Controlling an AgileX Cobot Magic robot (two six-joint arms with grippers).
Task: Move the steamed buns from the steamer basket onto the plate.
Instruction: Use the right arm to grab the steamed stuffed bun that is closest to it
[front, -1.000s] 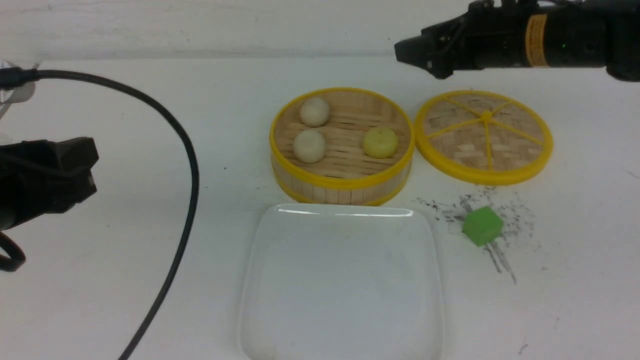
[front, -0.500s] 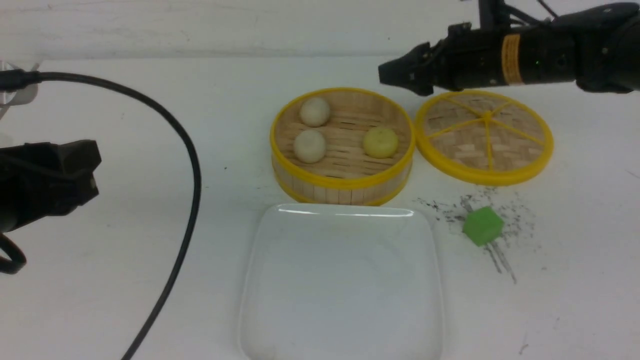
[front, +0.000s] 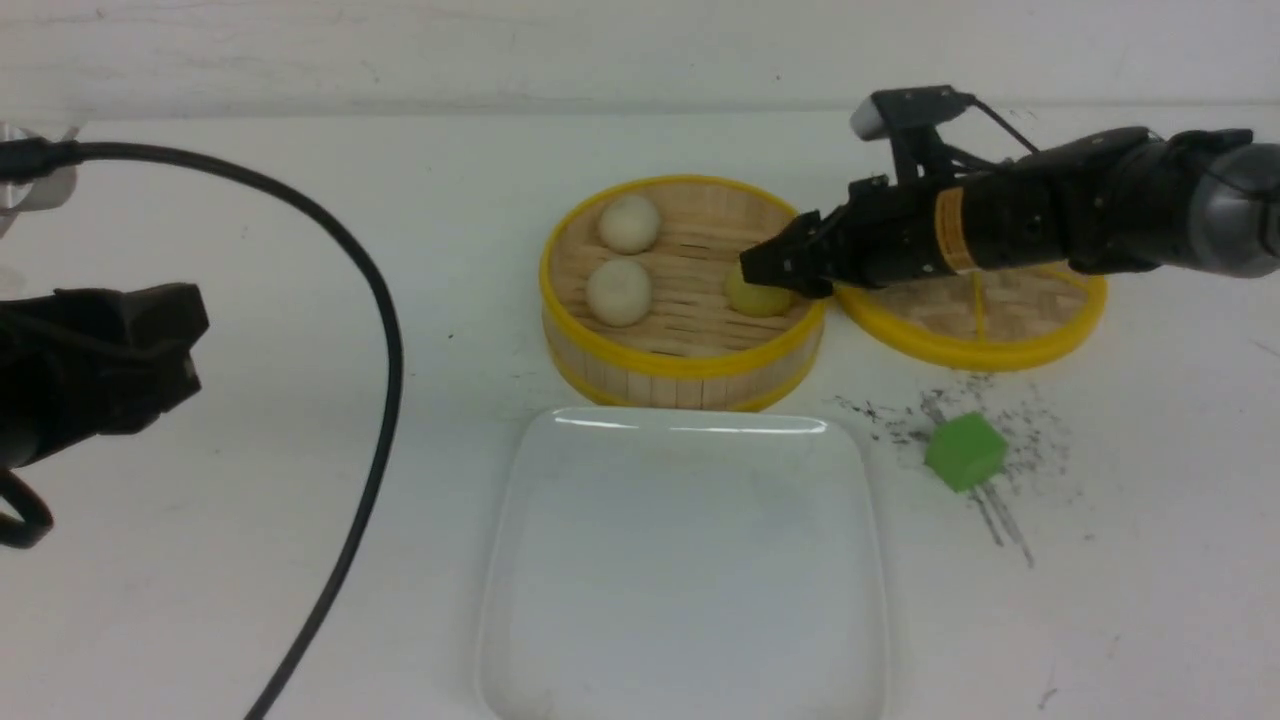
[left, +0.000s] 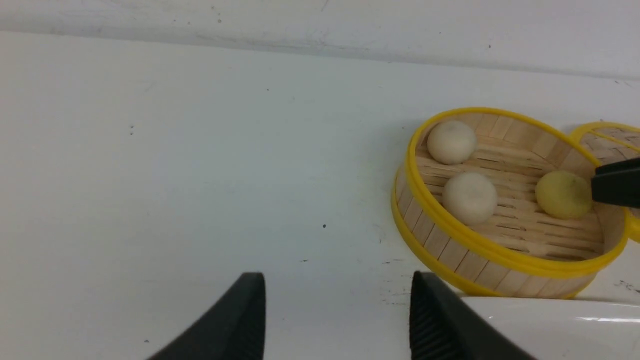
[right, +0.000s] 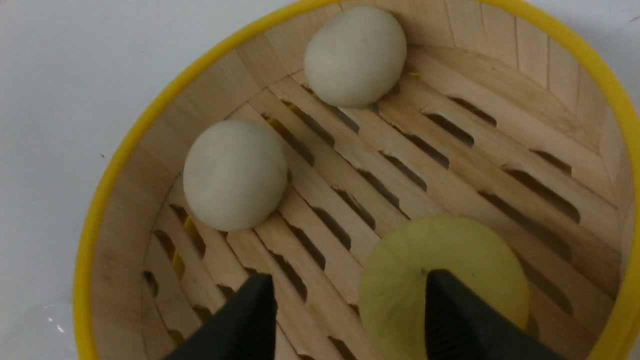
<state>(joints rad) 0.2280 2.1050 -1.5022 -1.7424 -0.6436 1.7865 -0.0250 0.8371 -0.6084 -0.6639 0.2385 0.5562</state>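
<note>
Buns await pickup: in the front view the right gripper (front: 772, 272) reaches over the yellow rim of the steamer basket (front: 683, 366), its tips at the pale yellow bun (front: 750, 298). The far off-white bun (front: 629, 223) and the near off-white bun (front: 619, 292) sit toward the basket's left side. The glossy white plate (front: 680, 600) lies bare just in front. The left gripper (front: 150, 340) hangs well apart, over the desk (front: 150, 630).

From the left wrist, that gripper's jaws stand apart above bare desk. All three domes rest on the slatted bamboo floor inside the wooden-strip wall.

From the right wrist, the jaws are spread and clamp nothing. One black finger (right: 450, 310) overlaps the yellow bun and the other hangs over bare slats (the bun is not centred between them). The buns look smooth, matt, light and probably soft. A gentle pinch across the widest part, low on the dome, seems safest, since a rounded top could slip or dent.
</note>
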